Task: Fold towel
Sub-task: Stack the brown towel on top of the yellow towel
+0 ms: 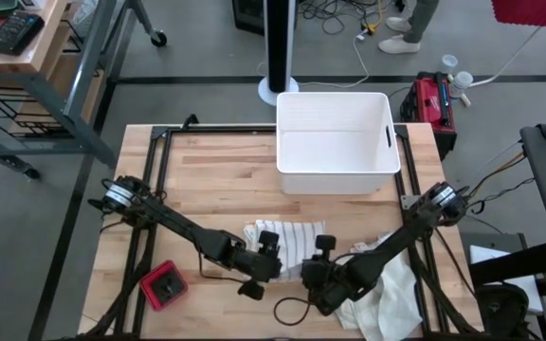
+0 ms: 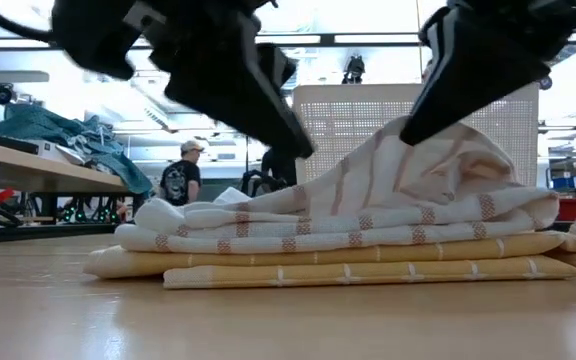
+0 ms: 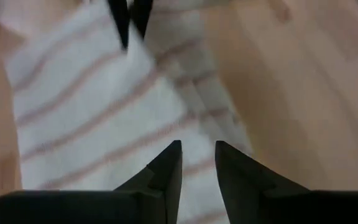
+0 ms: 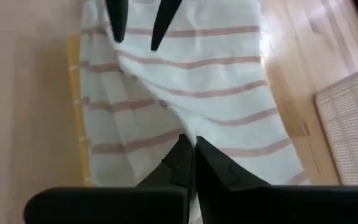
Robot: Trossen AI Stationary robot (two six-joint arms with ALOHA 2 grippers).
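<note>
Jaws of the right gripper (image 4: 193, 149) are pressed together on a pinch of the striped towel (image 4: 185, 93), lifting a peak of cloth seen upper right of centre in the low view. Jaws of the left gripper (image 3: 197, 155) stand slightly spread just above the same towel, with cloth showing in the gap; whether they touch it is hard to tell. In the high view, both grippers meet at lower centre of the frame and cover much of the towel (image 1: 287, 239), which lies on the worktop (image 1: 216, 180). One white bin (image 1: 334, 142) sits at upper centre. One red object (image 1: 163, 286) lies lower left. A second, plain pale cloth (image 1: 401, 294) is partly hidden under the right arm. Low view shows a yellow-checked layer (image 2: 368, 268) beneath the striped one, and one person (image 2: 181, 178) far behind.
</note>
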